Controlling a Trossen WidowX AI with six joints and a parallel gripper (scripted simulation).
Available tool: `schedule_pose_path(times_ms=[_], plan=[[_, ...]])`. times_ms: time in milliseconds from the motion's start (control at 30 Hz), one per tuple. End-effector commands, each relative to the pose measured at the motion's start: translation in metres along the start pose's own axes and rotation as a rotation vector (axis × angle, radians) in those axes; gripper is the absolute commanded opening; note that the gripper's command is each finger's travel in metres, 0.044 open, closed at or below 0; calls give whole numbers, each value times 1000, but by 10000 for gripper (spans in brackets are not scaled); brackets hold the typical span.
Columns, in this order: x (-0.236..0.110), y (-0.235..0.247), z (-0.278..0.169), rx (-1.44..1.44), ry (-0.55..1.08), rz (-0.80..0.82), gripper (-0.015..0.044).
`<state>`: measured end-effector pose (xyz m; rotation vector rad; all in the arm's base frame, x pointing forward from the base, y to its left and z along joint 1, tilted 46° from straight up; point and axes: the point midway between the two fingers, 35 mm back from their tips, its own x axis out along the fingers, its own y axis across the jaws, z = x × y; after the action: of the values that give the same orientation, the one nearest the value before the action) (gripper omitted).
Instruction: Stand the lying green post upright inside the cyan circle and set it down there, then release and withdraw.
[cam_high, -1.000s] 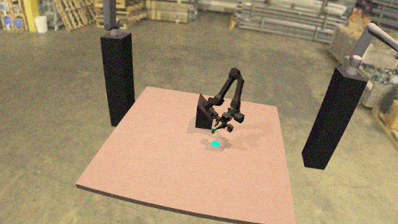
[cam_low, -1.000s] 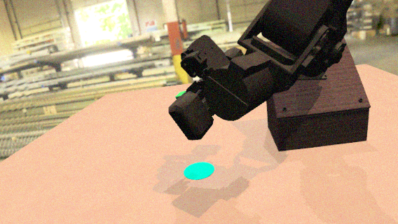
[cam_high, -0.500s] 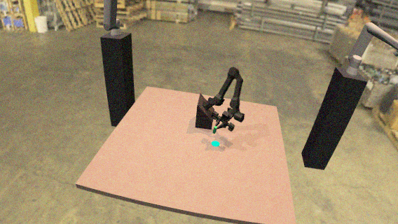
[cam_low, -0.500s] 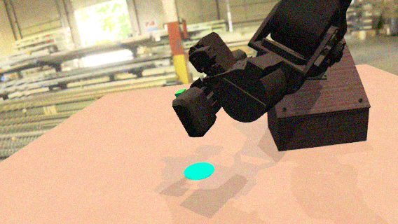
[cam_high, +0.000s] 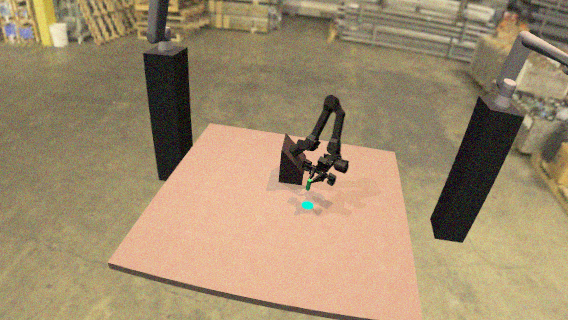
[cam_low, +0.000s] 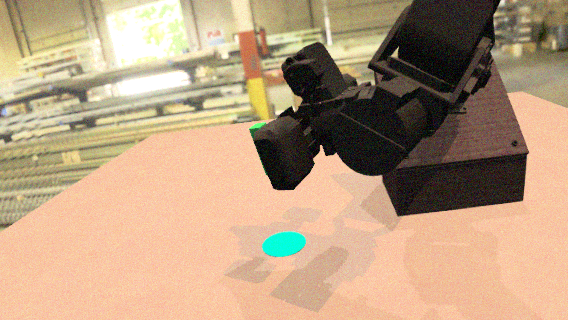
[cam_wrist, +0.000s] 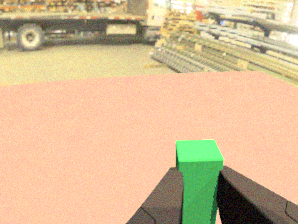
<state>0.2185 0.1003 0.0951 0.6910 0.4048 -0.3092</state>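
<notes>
My gripper (cam_high: 310, 181) is shut on the green post (cam_high: 309, 184) (cam_low: 258, 129) (cam_wrist: 198, 189). In the wrist view the post sticks out between the two dark fingers. In the top view it hangs tilted in the air above the pink table (cam_high: 240, 250). In the exterior view only its green tip shows behind the gripper body. The cyan circle (cam_high: 307, 205) (cam_low: 284, 244) lies flat on the table, below and a little in front of the held post. The circle does not show in the wrist view.
The arm's dark base block (cam_high: 291, 162) (cam_low: 465, 165) stands on the table just behind the gripper. Two tall black pillars (cam_high: 167, 110) (cam_high: 475, 165) stand beside the table at left and right. Warehouse racks and pallets lie beyond.
</notes>
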Motion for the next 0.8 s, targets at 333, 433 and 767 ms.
schedule_pose_path(times_ms=[333,433,767], plan=[[-8,1,5,90,-64,57,23],[-9,1,6,108,-75,68,23],[-10,1,6,112,-78,71,23]])
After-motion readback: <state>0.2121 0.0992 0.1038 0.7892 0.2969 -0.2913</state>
